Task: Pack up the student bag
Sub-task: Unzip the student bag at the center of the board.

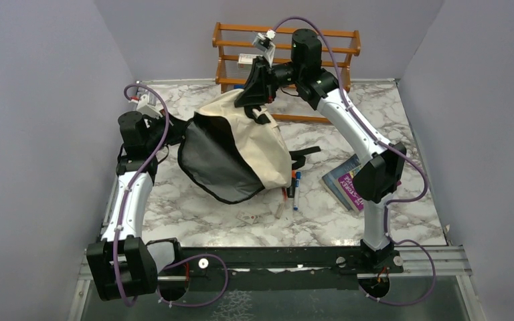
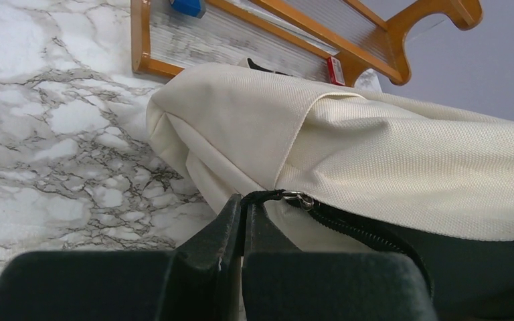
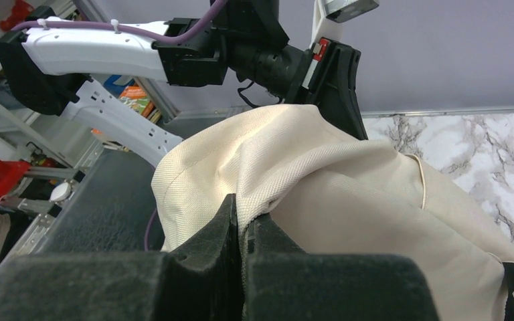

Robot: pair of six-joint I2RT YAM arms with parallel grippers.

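Grip on both sides of the student bag (image 1: 254, 144)

From the top camera you see the cream bag sitting in the middle of the marble table (image 1: 401, 134). Its mouth gapes toward the near left with the dark lining (image 1: 214, 160) on show. Your left gripper (image 1: 164, 127) meets the bag's left edge, and your right gripper (image 1: 251, 100) reaches down onto its far top corner. A wooden rack (image 1: 288, 50) stands along the far wall just behind the bag. A few pens (image 1: 294, 187) lie just off the bag's near right side. A book (image 1: 345, 184) rests further right, partly under your right arm.

In the left wrist view your fingers are pressed together on the end of the black zipper (image 2: 348, 224), right by its metal ring. Cream fabric rises beyond them, with the rack at the far side.

In the right wrist view your fingers are clamped on a fold of the cream fabric, which bunches upward from the pinch. The left arm shows beyond the bag.
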